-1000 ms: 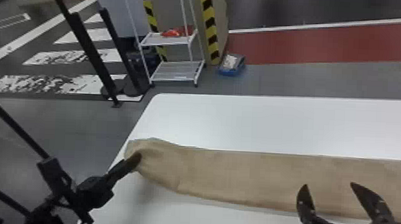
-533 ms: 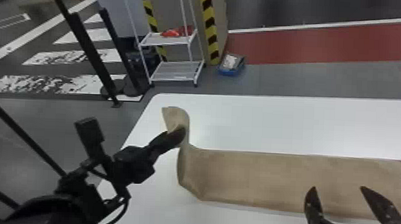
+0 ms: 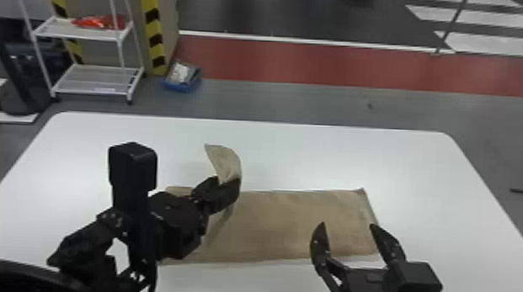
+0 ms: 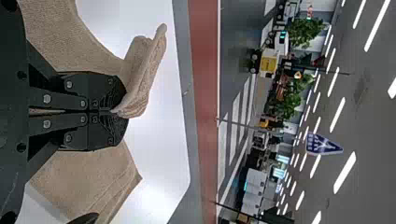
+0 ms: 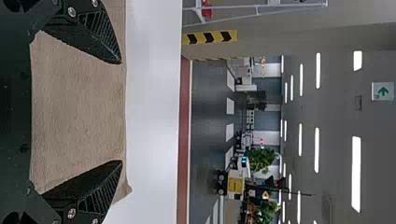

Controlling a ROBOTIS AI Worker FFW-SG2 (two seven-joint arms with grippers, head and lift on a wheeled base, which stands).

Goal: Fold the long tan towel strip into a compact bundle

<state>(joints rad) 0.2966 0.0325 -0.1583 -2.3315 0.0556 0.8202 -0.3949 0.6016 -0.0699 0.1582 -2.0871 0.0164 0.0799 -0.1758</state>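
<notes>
Towel (image 3: 286,224) is laid along table (image 3: 315,158), one end clamped in left gripper (image 4: 125,112); right gripper (image 3: 347,225) parted near other end; lifted end best carried low, edges squared, laid flat before release

A white cart (image 3: 94,86) stands on the gray floor (image 3: 275,102) at 10 o'clock from the center of a white desk (image 3: 273,146), a red item (image 3: 99,21) on its upper shelf. At 11 o'clock, a blue bin (image 3: 181,85) sits beside a black-and-yellow striped post (image 3: 154,33). A red lane (image 3: 319,64) runs from 11 to 2 o'clock, with white floor stripes (image 3: 492,44) at 2. In the right wrist view, plants (image 5: 260,159), ceiling lights (image 5: 356,172) and a green-arrow sign (image 5: 383,91) appear in the hall.
</notes>
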